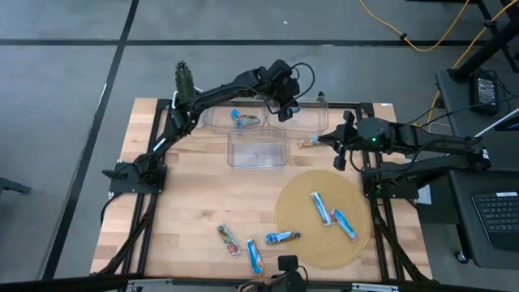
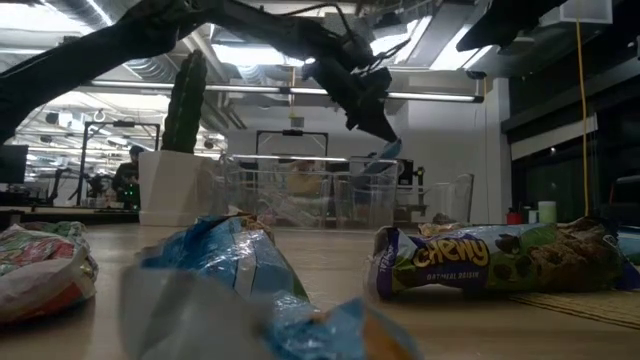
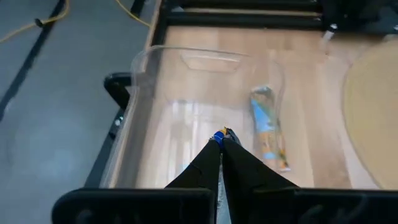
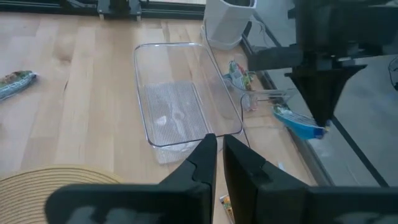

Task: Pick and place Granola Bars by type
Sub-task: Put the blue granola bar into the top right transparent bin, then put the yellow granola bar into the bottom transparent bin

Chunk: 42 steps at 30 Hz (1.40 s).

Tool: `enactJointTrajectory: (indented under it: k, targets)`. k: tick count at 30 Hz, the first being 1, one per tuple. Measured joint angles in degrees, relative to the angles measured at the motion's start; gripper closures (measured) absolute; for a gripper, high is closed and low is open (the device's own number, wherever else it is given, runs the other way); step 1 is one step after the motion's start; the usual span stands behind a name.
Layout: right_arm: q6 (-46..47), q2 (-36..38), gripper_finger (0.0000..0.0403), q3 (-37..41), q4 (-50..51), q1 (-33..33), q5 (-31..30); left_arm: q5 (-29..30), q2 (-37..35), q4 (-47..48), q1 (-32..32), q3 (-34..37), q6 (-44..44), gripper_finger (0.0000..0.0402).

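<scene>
Two hands | my left hand (image 1: 285,112) clenched on blue bar (image 4: 297,122) above far-edge bin (image 1: 312,122); right hand (image 1: 339,150) clenched, nothing visibly held | risk: thin pinch, bar may slip outside

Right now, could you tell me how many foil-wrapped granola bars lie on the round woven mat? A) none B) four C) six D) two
D: the high view shows only two blue-and-white foil-wrapped bars, one beside the other, on the round woven mat; a third blue bar lies across its edge.

Wooden bench (image 1: 195,203) centre frame. Three clear plastic bins (image 1: 258,149) upper centre. Round woven mat (image 1: 302,223) lower right. Potted cactus (image 1: 184,81) upper left. Yellow cable (image 1: 405,32) upper right.
</scene>
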<state>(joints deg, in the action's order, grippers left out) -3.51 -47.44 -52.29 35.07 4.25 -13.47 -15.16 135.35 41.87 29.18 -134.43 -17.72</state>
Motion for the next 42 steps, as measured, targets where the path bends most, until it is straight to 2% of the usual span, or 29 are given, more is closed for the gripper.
enactJointTrajectory:
  k: [14, 33, 37, 42]
  targets:
    - [0.0, 0.0, 0.0370, 0.0, 0.0, 0.0, 0.0, 0.0, 1.5, 1.6, 0.4, 0.0, 0.4, 0.0398]
    - [0.0, 0.0, 0.0370, 0.0, 0.0, 0.0, 0.0, 0.2, 1.4, 2.2, 0.3, -0.2, 0.4, 0.0359]
    - [0.0, 0.0, 0.0370, 0.0, 0.3, 0.0, 0.0, 0.2, -2.0, 5.2, 0.1, -0.3, -0.5, 0.0363]
    - [0.0, 0.0, 0.0370, 0.0, 1.3, 0.0, -0.3, -1.1, -10.5, 11.6, -0.9, -0.4, -2.0, 0.0362]
